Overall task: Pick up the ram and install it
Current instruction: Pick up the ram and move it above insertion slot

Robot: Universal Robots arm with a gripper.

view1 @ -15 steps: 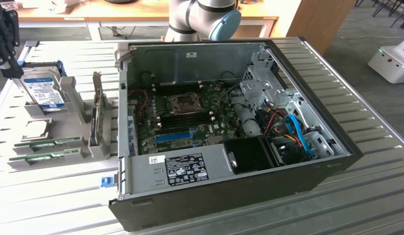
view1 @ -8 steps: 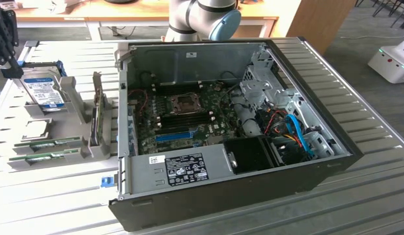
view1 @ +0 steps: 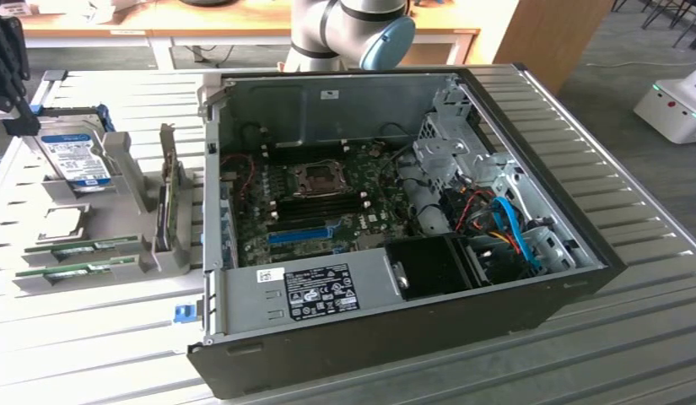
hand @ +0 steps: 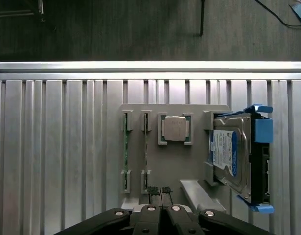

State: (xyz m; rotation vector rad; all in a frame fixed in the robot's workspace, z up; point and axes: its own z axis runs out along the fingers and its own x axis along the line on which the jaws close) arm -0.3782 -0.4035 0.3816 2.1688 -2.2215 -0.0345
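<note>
Two green ram sticks [hand: 125, 152] [hand: 146, 152] stand on edge side by side in slots of a grey holder [hand: 170, 166]. In the exterior view they lie at the holder's near end, one ram stick [view1: 83, 247] behind the other [view1: 72, 271]. My gripper [hand: 159, 191] hangs above the holder, shut, its black pads [hand: 152, 190] together with nothing between them, apart from both sticks. In the exterior view the dark gripper [view1: 21, 118] sits at the far left, over the holder.
The holder also carries a silver chip [hand: 174, 128] and a blue-labelled hard drive [hand: 233, 156] in a blue-tabbed frame. An open computer case [view1: 550, 253] fills the ribbed metal table's middle, its motherboard [view1: 325, 198] exposed. The arm's base [view1: 337, 34] stands behind the case.
</note>
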